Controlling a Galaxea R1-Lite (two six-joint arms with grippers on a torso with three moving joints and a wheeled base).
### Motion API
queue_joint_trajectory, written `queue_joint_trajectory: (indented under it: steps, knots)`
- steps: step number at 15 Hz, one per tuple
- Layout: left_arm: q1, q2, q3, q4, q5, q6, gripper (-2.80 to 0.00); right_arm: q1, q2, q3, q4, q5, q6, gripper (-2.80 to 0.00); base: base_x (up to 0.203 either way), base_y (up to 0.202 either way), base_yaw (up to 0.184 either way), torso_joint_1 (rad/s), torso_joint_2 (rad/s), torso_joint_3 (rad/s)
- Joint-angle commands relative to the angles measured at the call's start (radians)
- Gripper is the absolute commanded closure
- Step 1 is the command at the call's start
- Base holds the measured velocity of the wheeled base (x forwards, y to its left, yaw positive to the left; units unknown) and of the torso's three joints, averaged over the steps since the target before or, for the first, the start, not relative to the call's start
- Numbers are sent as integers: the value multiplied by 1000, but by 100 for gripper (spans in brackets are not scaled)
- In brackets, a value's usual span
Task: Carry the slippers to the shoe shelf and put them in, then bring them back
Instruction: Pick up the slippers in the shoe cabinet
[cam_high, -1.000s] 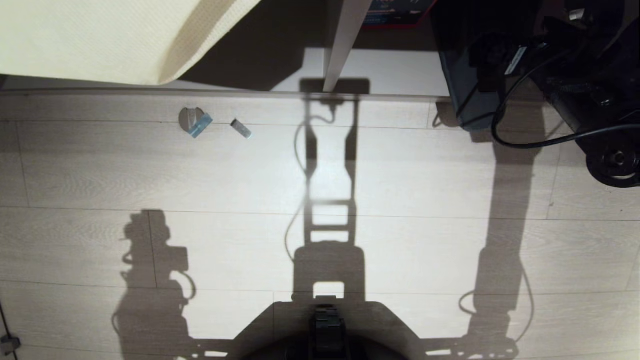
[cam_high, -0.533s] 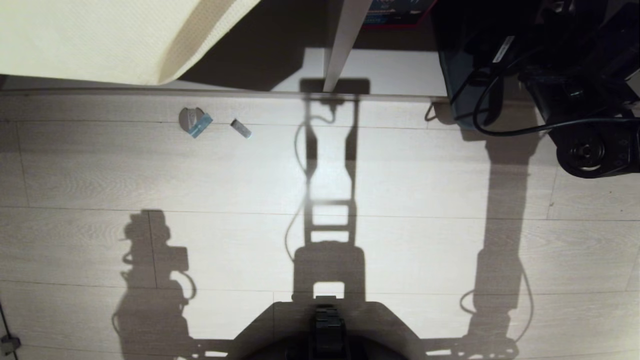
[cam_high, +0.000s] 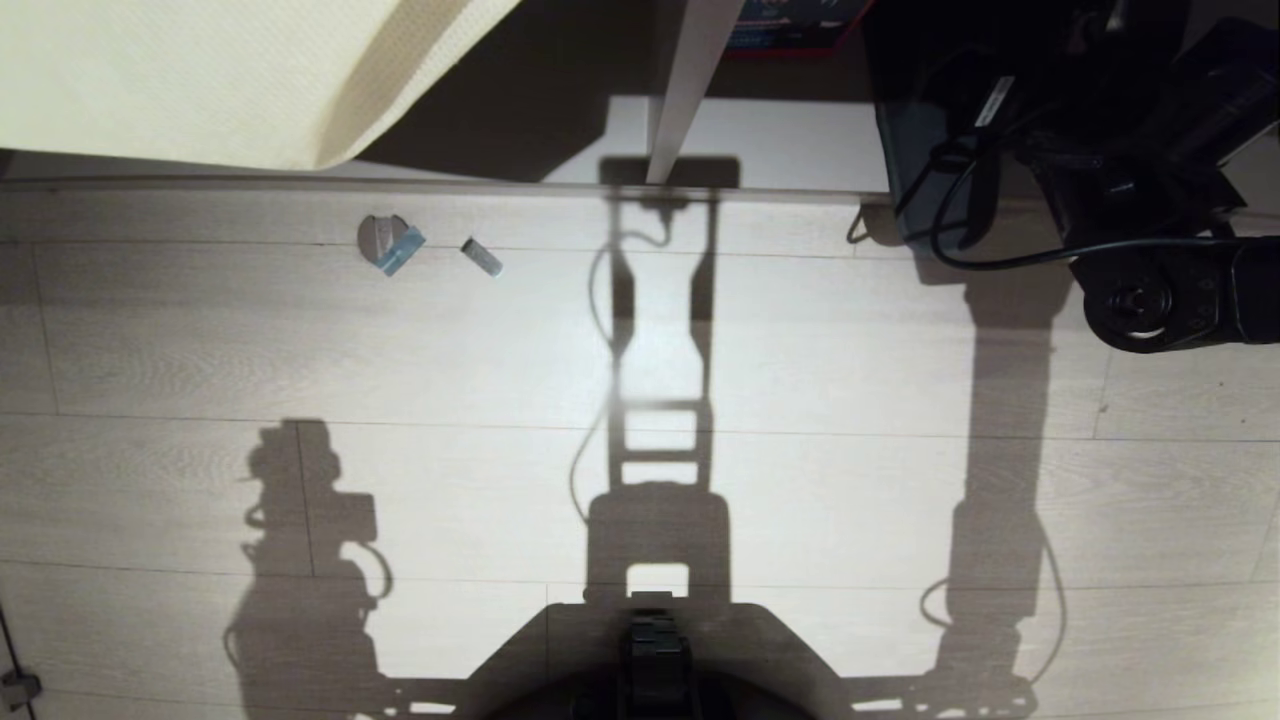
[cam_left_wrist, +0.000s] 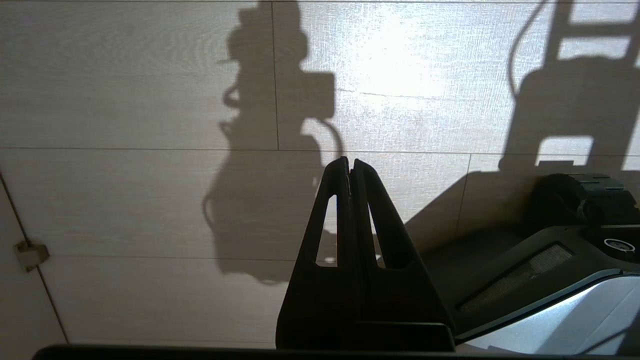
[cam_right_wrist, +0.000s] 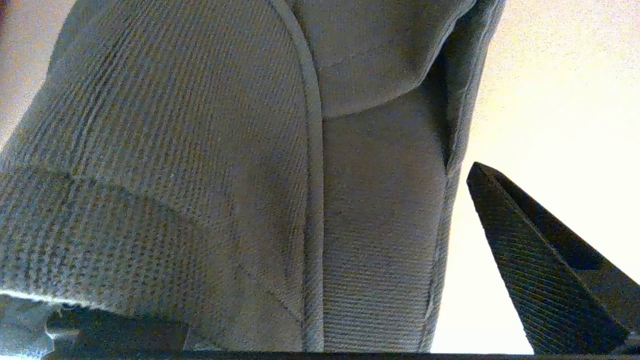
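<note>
The grey-blue slippers (cam_right_wrist: 200, 150) fill the right wrist view, lying side by side between the jaws of my right gripper (cam_right_wrist: 348, 165). One dark finger (cam_right_wrist: 540, 260) stands clear of them with a bright gap; the other is hidden. In the head view the slippers (cam_high: 915, 190) are a dark shape at the upper right, at the mouth of the shoe shelf (cam_high: 780, 140), right of its pale divider (cam_high: 690, 90). My right arm (cam_high: 1150, 290) reaches in over them. My left gripper (cam_left_wrist: 348, 161) hangs shut and empty above the floor by my base.
Pale wood-look floor (cam_high: 500, 350) spreads before the shelf, with two small bits (cam_high: 390, 243) (cam_high: 482, 257) near its edge. A cream textured sheet (cam_high: 200, 70) covers the upper left. A red-blue box (cam_high: 790, 25) stands behind the divider. A black cable (cam_high: 1000, 262) loops below the arm.
My right arm has swung left and farther toward the shelf, and the slippers have stayed where they were. The left arm and the view have not moved.
</note>
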Motion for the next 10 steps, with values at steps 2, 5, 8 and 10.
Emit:
queue_joint_trajectory:
  steps: [2,5,8,10]
  knots:
    - [1,0,0,0,1,-1,0,1,17,3,-19,-5,0,-280,0,0,0,0,0,0]
    - [0,0,0,0,0,0,0,-2,28,-6,-13,-3,0,-280,0,0,0,0,0,0]
    - [0,0,0,0,0,0,0,-1,46,-24,-42,-13,0,-280,0,0,0,0,0,0]
    - [0,0,0,0,0,0,0,-1,24,38,-14,-7,1,-280,0,0,0,0,0,0]
